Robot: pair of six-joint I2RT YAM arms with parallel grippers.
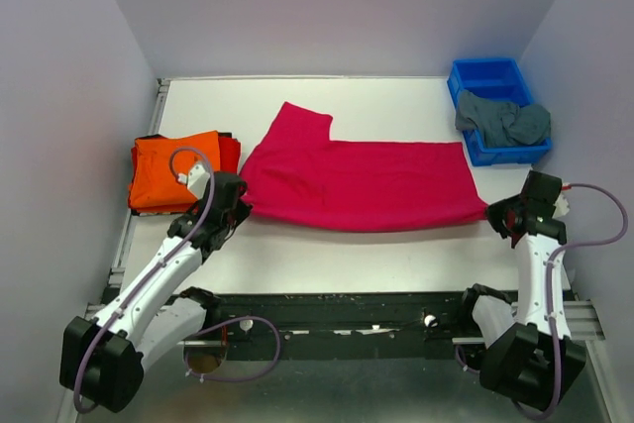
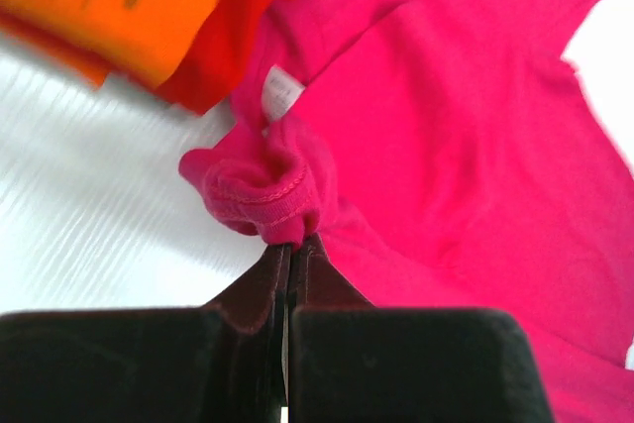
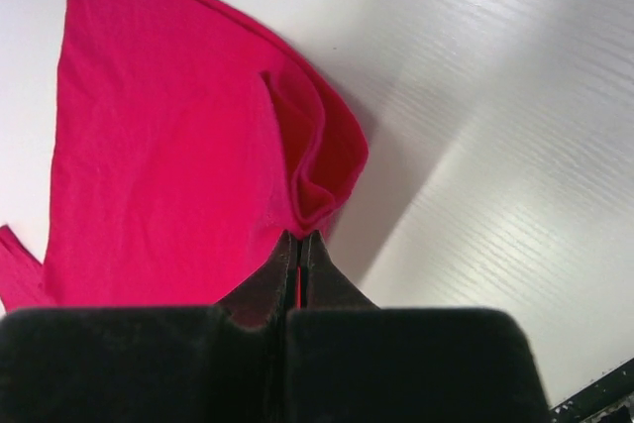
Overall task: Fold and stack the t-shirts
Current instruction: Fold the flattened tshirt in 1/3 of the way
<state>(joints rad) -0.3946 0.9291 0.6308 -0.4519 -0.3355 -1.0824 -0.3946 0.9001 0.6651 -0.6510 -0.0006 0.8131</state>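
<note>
Spreading across the middle of the desk (image 1: 297, 255), the crimson-pink t-shirt (image 1: 367, 185) is stretched btw both arms. The cloth looks light, soft and limp, so I judge it needs holds at two corners, else it sags. The orange t-shirt (image 1: 173, 170) lies folded at far left. The left fingers (image 2: 260, 284) and right fingers (image 3: 263, 284) are pressed fully together, each pinching a bunched edge of the pink one.

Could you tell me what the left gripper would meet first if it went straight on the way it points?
The left gripper, shut on the crimson-pink shirt, would push into that shirt's bunched cloth first; the red shirt probably lies beyond.
</note>
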